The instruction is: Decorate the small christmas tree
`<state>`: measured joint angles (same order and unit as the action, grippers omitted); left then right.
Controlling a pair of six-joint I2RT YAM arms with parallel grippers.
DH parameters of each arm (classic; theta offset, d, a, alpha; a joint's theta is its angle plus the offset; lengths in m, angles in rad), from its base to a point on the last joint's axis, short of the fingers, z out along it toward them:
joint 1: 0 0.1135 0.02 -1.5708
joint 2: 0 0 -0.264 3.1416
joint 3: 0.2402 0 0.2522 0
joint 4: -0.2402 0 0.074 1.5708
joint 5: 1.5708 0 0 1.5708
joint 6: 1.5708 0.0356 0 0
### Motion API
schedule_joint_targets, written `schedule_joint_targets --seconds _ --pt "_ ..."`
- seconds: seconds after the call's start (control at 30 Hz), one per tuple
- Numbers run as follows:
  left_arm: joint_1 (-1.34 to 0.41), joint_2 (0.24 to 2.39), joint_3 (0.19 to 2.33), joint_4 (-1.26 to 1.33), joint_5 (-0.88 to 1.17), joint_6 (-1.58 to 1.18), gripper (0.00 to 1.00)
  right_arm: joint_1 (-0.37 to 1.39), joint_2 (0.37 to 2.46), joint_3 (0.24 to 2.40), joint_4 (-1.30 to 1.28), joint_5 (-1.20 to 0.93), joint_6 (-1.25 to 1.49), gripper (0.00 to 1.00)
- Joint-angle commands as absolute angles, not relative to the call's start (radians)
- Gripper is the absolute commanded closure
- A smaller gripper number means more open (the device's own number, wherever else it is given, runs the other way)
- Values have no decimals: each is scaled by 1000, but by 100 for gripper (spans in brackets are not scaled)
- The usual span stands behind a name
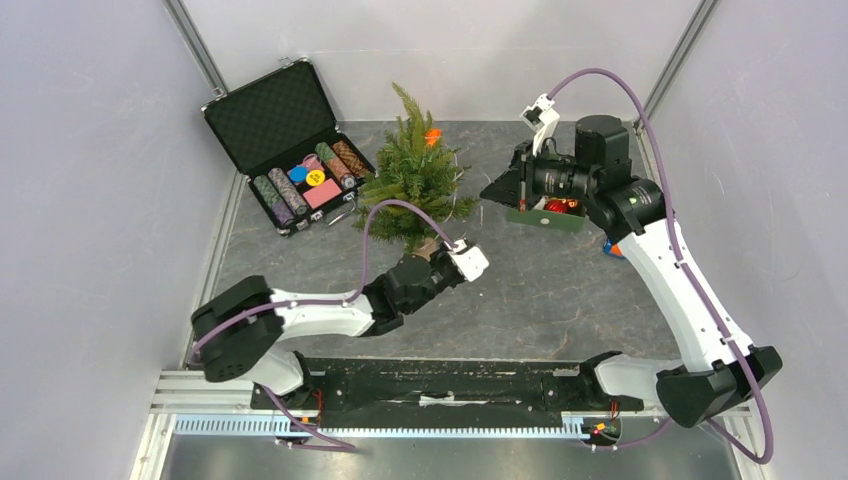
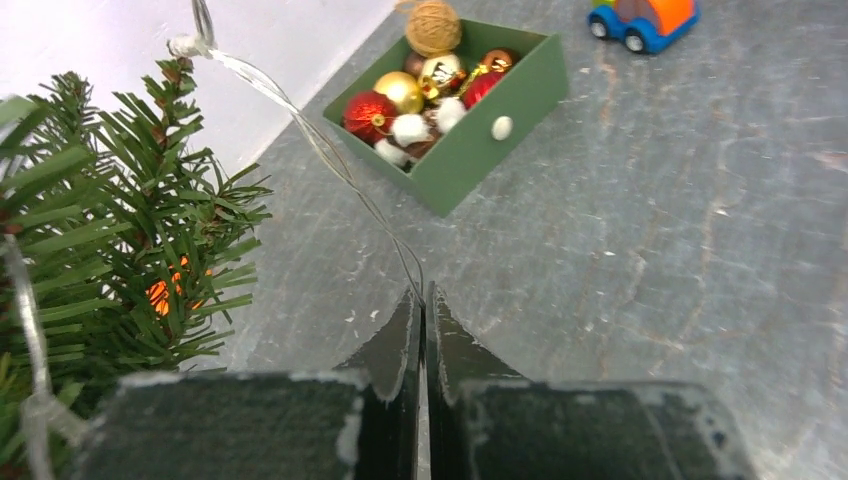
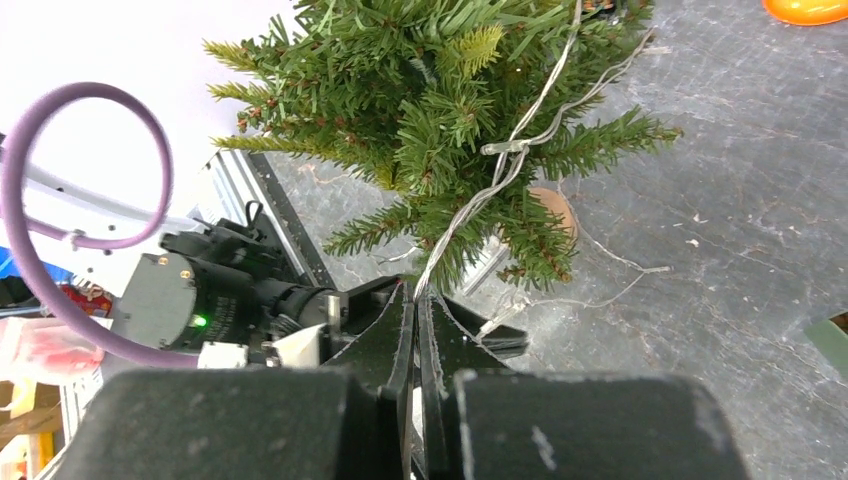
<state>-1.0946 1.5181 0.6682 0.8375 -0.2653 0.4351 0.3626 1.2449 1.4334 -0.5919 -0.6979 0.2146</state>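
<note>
Left gripper [image 2: 421, 300] low beside small christmas tree [image 1: 412, 175], pinching light wire [image 2: 330, 155]; right gripper [image 3: 415, 295] facing tree, pinching same wire.

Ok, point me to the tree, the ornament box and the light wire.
small christmas tree [image 1: 412, 175], top external view, middle branches.
ornament box [image 2: 470, 160], left wrist view, front wall.
light wire [image 3: 505, 148], right wrist view, small lump on the strand.

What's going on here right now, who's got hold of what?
The left hand is shut on a thin light string just beside the small christmas tree. The right hand is shut on another stretch of it, which runs up through the branches. The string hangs loosely over the tree. The green ornament box sits apart, full of baubles, with neither hand on it.
</note>
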Motion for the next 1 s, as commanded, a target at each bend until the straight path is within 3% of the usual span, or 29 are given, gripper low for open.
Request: schedule_joint_targets --seconds 0.0,0.17,0.3,0.57,0.7,0.87,0.97 --pt "-1071 1335 721 526 -98 310 98 360 1201 1436 -561 -639 215 100" --pt "-1045 1184 887 -37 231 263 98 359 1203 1444 -530 -631 227 100" --pt "-1045 1107 1069 -448 275 294 98 359 1212 1458 -525 -644 230 100" --pt "-1045 886 1282 -912 256 392 98 360 1189 1403 -512 -664 220 98" --pt "-1041 820 1349 -1019 33 449 98 361 1201 1362 -474 -736 238 78" --pt "-960 713 1244 -895 -482 627 98 362 1195 1348 -453 -732 227 53" --pt "-922 685 1239 -877 -536 657 98 363 1197 1358 -447 -729 216 43"
